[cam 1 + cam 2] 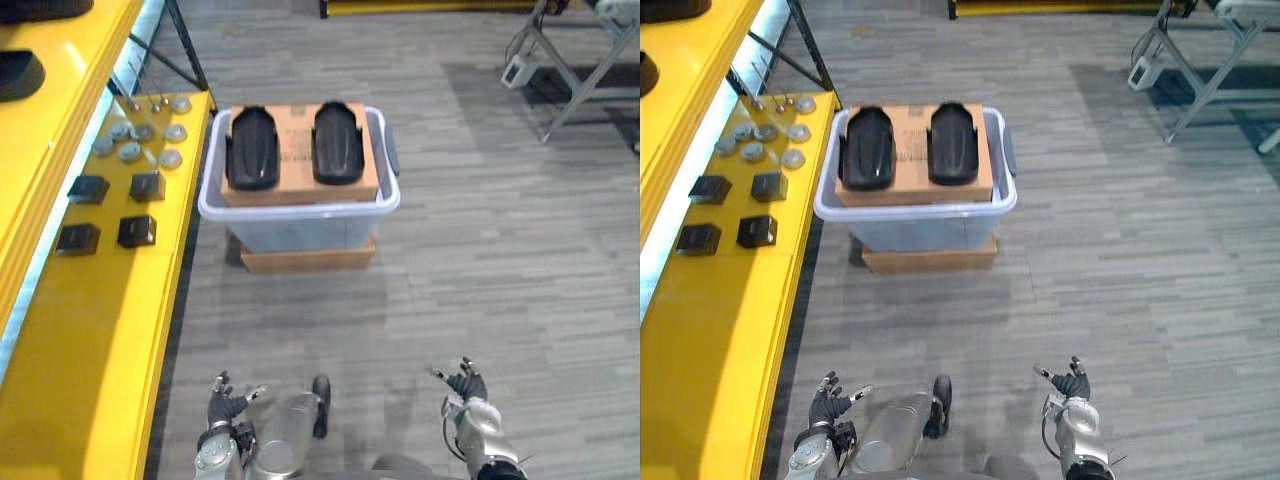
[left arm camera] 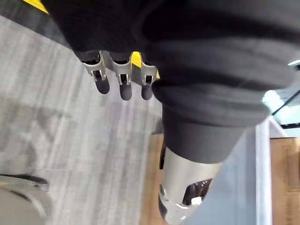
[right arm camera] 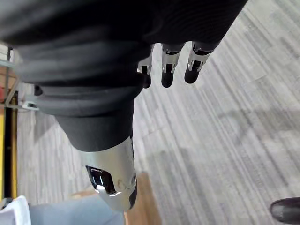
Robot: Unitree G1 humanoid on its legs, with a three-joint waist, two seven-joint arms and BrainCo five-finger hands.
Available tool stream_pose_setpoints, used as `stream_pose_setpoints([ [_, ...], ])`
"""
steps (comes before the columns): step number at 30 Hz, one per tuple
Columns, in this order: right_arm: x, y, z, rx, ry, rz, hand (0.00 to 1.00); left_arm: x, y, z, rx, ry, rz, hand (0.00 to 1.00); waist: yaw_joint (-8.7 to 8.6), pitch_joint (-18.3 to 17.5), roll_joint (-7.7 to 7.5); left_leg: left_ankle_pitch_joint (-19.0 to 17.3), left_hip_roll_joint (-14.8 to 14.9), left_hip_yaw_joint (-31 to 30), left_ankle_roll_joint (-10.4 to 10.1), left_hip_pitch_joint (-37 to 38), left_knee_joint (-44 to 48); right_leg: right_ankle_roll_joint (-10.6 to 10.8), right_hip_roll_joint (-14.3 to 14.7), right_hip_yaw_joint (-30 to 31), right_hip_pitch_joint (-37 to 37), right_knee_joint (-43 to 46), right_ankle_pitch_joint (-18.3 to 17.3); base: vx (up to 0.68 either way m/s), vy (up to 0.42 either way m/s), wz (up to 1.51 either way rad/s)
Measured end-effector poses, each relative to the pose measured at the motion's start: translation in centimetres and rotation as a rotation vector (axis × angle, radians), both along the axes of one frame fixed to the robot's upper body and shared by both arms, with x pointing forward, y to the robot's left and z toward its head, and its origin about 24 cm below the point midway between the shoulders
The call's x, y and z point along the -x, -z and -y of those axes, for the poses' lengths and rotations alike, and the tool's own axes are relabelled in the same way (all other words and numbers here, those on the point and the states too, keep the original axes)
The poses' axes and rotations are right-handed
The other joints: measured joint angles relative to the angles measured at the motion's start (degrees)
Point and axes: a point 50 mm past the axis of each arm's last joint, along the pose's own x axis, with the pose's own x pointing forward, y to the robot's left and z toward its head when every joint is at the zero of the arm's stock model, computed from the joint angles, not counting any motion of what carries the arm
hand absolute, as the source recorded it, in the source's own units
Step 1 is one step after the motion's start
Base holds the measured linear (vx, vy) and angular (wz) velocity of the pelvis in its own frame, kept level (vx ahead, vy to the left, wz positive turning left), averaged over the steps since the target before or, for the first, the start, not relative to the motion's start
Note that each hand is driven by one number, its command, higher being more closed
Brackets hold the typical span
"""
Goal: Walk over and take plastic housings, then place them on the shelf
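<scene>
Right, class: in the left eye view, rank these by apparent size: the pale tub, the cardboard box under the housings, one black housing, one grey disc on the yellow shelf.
Largest to smallest:
1. pale tub
2. cardboard box
3. black housing
4. grey disc
The two housings look alike, so either fits third.

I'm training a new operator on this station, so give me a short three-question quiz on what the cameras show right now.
1. True or false: the left robot hand and the right robot hand are both open and hold nothing.
2. How many black plastic housings lie on the cardboard box inside the bin?
3. On which side of the bin does the yellow shelf stand? A) the robot's left B) the robot's right C) beyond the bin
Key: 1 true; 2 two; 3 A.
</scene>
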Motion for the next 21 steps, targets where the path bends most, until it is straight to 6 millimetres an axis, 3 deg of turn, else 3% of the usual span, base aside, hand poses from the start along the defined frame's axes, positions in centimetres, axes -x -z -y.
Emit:
stream_pose_setpoints([
  [4,-0.1,0.0,-0.6,-0.014,-0.003,0.006,0.00,-0.4,-0.1,0.1,0.007,-0.001,0.008,0.00,-1.16,-0.4,-0.46,-2.1,1.1,-3.1,-1.9,6.7,-3.1,0.6,-0.9,-1.6,-6.7,-16.8,-0.7,0.41,-0.038,0.60],
  [6,0.2,0.3,-0.7,-0.019,-0.001,-0.011,0.00,0.3,0.4,0.0,0.010,-0.007,-0.020,0.00,-1.25,-1.0,-0.45,-3.2,1.3,-4.0,-3.7,8.9,-4.3,0.4,0.3,0.4,-6.5,-30.0,3.1,0.35,-0.114,0.40],
  [7,0.8,0.6,-0.8,-0.025,0.003,-0.032,0.00,0.8,0.7,0.0,0.010,-0.011,-0.038,0.00,-1.24,-2.7,-2.35,-4.5,1.0,-4.0,-5.2,10.1,-4.8,-1.5,0.3,1.3,-6.3,-36.0,10.5,0.40,-0.182,0.63],
  [8,1.4,1.0,-0.6,-0.024,0.010,-0.056,0.00,1.4,1.2,-0.2,0.014,-0.021,-0.071,0.00,-1.19,-3.7,-1.62,-5.9,2.2,-5.3,-6.3,11.0,-4.7,-3.4,0.8,0.2,-5.4,-36.0,13.5,0.43,-0.193,0.55],
  [10,1.7,1.1,-0.5,-0.024,0.013,-0.066,0.00,2.0,1.6,0.4,0.034,-0.030,-0.090,0.00,-1.27,-5.3,0.41,-6.3,5.1,-5.7,-7.2,10.3,-2.2,-4.7,2.9,-2.1,-3.2,-39.1,12.6,0.44,-0.213,0.40],
  [11,1.4,1.0,-0.5,-0.021,0.008,-0.055,0.00,2.1,1.6,0.7,0.047,-0.038,-0.091,0.00,-1.38,-5.1,1.61,-6.5,6.5,-5.3,-7.7,7.6,4.6,-5.3,3.9,-3.6,-1.1,-40.9,11.9,0.48,-0.268,0.44],
  [12,1.5,1.0,-0.6,-0.022,0.007,-0.057,0.00,2.0,1.6,0.9,0.054,-0.037,-0.088,0.00,-1.40,-5.1,2.05,-6.1,7.3,-4.6,-8.4,5.7,9.6,-5.6,4.5,-4.0,0.2,-42.0,11.7,0.42,-0.246,0.43],
  [13,1.3,1.0,-0.9,-0.026,-0.005,-0.053,0.00,2.1,1.7,1.2,0.064,-0.039,-0.090,0.00,-0.99,-4.8,2.71,-4.5,11.2,-1.0,-11.2,-0.4,23.9,-6.8,6.1,-4.6,5.1,-45.0,11.1,0.40,-0.190,0.19],
  [15,1.4,1.0,-1.1,-0.033,-0.003,-0.053,0.00,2.3,1.8,1.2,0.062,-0.041,-0.095,0.00,-0.89,-4.8,2.50,-5.0,13.2,1.0,-10.7,-2.1,25.7,-7.3,6.3,-4.7,7.4,-45.9,10.7,0.29,-0.104,-0.04],
  [19,0.5,0.5,-0.5,-0.023,0.018,-0.018,0.00,1.8,1.6,1.3,0.066,-0.035,-0.082,0.00,-0.37,-4.6,1.84,-4.8,13.9,0.7,-10.9,-5.4,9.8,-6.9,5.1,-2.3,10.1,-48.4,10.8,0.20,0.000,-0.27],
  [20,0.7,0.5,0.0,-0.016,0.038,-0.021,0.00,1.4,1.5,1.4,0.066,-0.030,-0.071,0.00,-0.18,-4.6,1.92,-3.6,13.3,-1.3,-12.0,-5.6,3.4,-5.9,4.4,-1.8,10.5,-48.4,10.3,0.19,0.171,-0.13],
  [21,1.2,0.7,0.4,-0.011,0.055,-0.032,0.00,1.3,1.4,1.5,0.067,-0.028,-0.069,0.00,-0.18,-4.8,2.35,-0.7,13.2,-2.3,-11.7,-5.5,0.0,-5.0,4.4,-1.7,10.7,-48.3,9.8,0.17,0.197,-0.11],
])
